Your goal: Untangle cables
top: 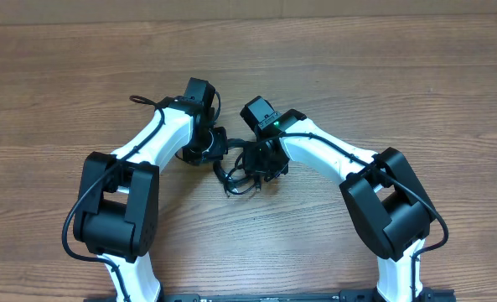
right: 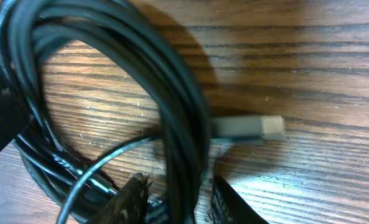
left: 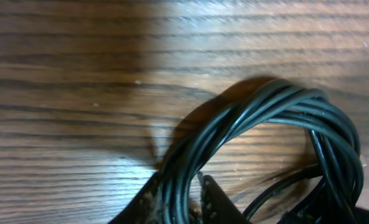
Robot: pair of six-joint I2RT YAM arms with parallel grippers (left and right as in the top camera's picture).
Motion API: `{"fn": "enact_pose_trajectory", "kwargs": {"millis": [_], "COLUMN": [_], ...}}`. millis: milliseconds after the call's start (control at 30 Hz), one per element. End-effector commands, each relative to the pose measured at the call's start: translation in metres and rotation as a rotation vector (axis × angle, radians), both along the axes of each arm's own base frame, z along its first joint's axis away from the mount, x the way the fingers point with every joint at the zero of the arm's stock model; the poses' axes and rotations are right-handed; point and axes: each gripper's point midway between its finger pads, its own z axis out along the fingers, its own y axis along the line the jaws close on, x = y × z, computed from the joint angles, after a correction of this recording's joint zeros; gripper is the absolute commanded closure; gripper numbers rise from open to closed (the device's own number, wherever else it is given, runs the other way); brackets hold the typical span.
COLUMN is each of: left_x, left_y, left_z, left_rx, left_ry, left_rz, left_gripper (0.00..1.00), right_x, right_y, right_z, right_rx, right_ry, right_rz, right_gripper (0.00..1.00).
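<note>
Cables: I'm looking at a bunch of thin black flexible cords [top: 234, 179] lying on the brown wood-grain tabletop [top: 374, 75], right between the two wrists.
Handling: I'm judging it light, limp and a little slick (loops will probably be sliding over one another). Nothing looks fragile, except perhaps at the plugs.
Where to hold: I'm favouring the gathered strands themselves, not the grey connector plug with the pale tip [right: 249, 127], which is lying on the wood just beside the coil.
Left gripper [left: 179, 198]: its jaws are still closing around several strands of the coil at the bottom of its own view.
Right gripper [right: 181, 194]: its fingers are straddling a thick run of strands. That view is blurred, so I cannot tell whether they are clamping yet.
Arm pose: both white-and-black arms are reaching inward with elbows out. The wrists are tipping down over the bunch and nearly meeting.
</note>
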Motion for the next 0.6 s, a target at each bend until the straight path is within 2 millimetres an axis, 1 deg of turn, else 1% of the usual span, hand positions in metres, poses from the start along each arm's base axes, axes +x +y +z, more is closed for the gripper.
{"fn": "enact_pose_trajectory", "kwargs": {"millis": [0,167,267,333,433,467,567], "left_x": [-0.010,-0.016,-0.017,-0.018,-0.020,-0.020,-0.018], "left_y": [-0.006,-0.009,-0.012,-0.012,-0.011,-0.011,-0.012], "left_z": [-0.004,-0.006,-0.006,-0.006,-0.006,-0.006,-0.006], "left_rx": [-0.027,-0.022,-0.022,-0.021,-0.019,-0.019,-0.022], "left_ry": [0.033,0.051,0.052,0.054,0.061,0.061,0.055], "left_rz": [-0.043,-0.056,-0.063,-0.064,-0.064,-0.064,-0.063], "left_gripper": [0.85,0.86,0.86,0.86,0.87,0.87,0.96], "right_x": [0.000,0.000,0.000,0.000,-0.001,-0.001,-0.001], "right_y": [-0.003,-0.003,-0.003,-0.004,-0.004,-0.004,-0.004], "right_z": [-0.006,-0.006,-0.006,-0.006,-0.006,-0.006,-0.006], "right_rx": [-0.017,-0.017,-0.017,-0.017,-0.019,-0.020,-0.019], "right_ry": [0.006,0.006,0.006,0.007,0.009,0.010,0.010], "right_rz": [-0.006,-0.006,-0.006,-0.007,-0.006,-0.006,-0.006], "right_gripper": [0.69,0.73,0.71,0.68,0.68,0.69,0.80]}}
